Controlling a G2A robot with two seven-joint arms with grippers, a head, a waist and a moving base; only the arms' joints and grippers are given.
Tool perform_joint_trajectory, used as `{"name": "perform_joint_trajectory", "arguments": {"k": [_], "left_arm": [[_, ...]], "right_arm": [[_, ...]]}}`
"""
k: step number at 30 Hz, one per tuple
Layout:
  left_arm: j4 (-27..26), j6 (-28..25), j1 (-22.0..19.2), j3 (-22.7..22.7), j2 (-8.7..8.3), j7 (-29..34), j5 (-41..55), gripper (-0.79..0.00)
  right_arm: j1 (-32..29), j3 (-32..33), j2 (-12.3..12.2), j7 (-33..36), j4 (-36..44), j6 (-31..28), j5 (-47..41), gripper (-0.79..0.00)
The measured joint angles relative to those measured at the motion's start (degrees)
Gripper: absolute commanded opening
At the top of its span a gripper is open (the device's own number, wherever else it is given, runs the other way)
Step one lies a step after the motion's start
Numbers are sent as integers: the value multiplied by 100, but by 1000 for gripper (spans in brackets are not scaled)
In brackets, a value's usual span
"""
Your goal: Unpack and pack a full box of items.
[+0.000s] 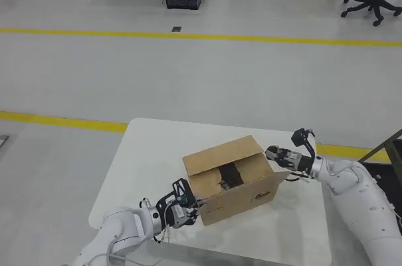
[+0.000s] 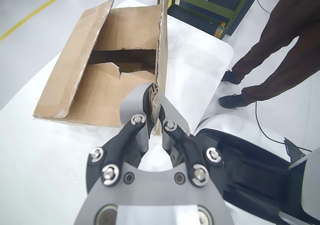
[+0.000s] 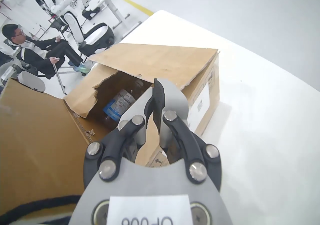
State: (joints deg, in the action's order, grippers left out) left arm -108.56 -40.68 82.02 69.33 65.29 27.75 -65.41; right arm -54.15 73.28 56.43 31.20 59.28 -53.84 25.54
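Left jaws pinching raised flap (image 2: 163,23), box (image 1: 220,157) lengthwise toward right jaws

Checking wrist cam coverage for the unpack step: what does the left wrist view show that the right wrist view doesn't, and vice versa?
Left wrist: the left gripper shut on the edge of the raised flap, which stands upright.
Right wrist: a blue-labelled bottle inside the box, seen through the torn opening.
Both: the cardboard box with torn top flaps, sitting on the white table.
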Motion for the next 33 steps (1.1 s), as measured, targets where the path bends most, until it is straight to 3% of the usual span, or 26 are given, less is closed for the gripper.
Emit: {"name": "perform_joint_trajectory", "arguments": {"k": [3, 5, 6, 11, 22, 30, 33], "left_arm": [[28, 119, -10, -16, -9, 74, -58, -785], [35, 296, -40, -44, -6, 131, -89, -185], [18, 418, -67, -60, -4, 188, -177, 0], [-2, 1241, -192, -310, 49, 312, -652, 0], [132, 2517, -594, -688, 167, 397, -1454, 0], [466, 3412, -1054, -1126, 316, 834, -2070, 0], [656, 3670, -1303, -1357, 396, 1328, -2324, 0]], "right_arm": [[-366, 295, -86, -61, 327, 340, -64, -785], [-567, 389, -110, -109, 420, 549, -143, -785], [-633, 410, -117, -115, 447, 617, -152, -785], [-866, 440, -133, -172, 555, 784, -231, -785], [-999, 369, -106, -440, 411, 1151, -160, -785], [-962, 243, -71, -445, 258, 1127, -267, -785], [-943, 219, -62, -458, 230, 1127, -285, -785]]}}
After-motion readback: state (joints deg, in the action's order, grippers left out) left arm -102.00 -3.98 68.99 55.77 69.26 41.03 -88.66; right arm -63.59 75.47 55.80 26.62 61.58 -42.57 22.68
